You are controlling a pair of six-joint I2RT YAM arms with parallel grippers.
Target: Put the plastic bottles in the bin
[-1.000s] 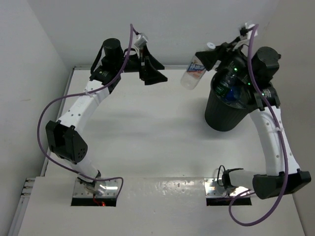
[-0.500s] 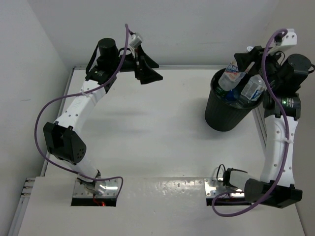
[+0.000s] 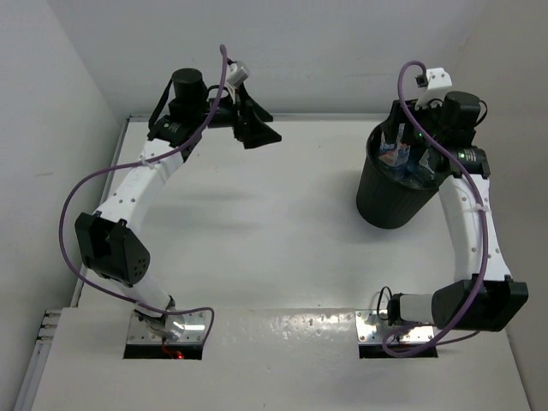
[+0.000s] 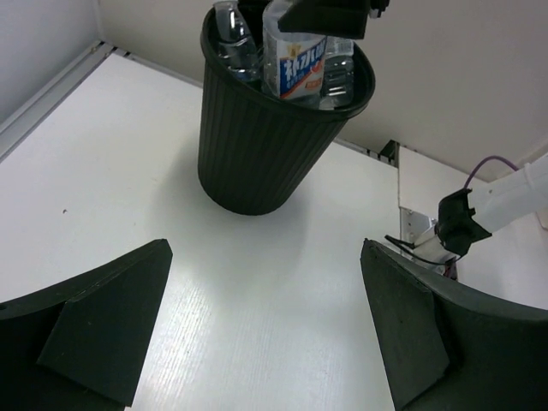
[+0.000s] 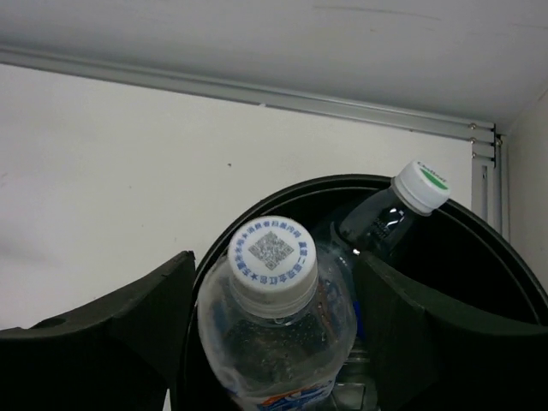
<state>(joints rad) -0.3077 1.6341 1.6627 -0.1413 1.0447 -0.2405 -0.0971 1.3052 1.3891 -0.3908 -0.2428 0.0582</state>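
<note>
The black bin [image 3: 385, 201] stands at the back right of the white table; it also shows in the left wrist view [image 4: 257, 145] and the right wrist view [image 5: 479, 223]. My right gripper [image 3: 409, 137] hangs over the bin's mouth, opening around a clear bottle with a blue label [image 5: 274, 342], its white cap toward the camera. The bottle's lower part is inside the bin [image 4: 295, 64]. Other bottles lie in the bin, one with a green-marked cap [image 5: 394, 214]. My left gripper [image 3: 257, 128] is open and empty above the back left of the table [image 4: 265, 257].
The bin stands close to the back wall and to the metal rail [image 5: 257, 94] along the table's far edge. The right arm's base and cables [image 4: 454, 227] sit at the table's front edge, on the right. White walls close in the left and back.
My right gripper carried the blue-labelled bottle from beside the bin to over its mouth and lowered it partly inside. My left gripper shifted only slightly.
</note>
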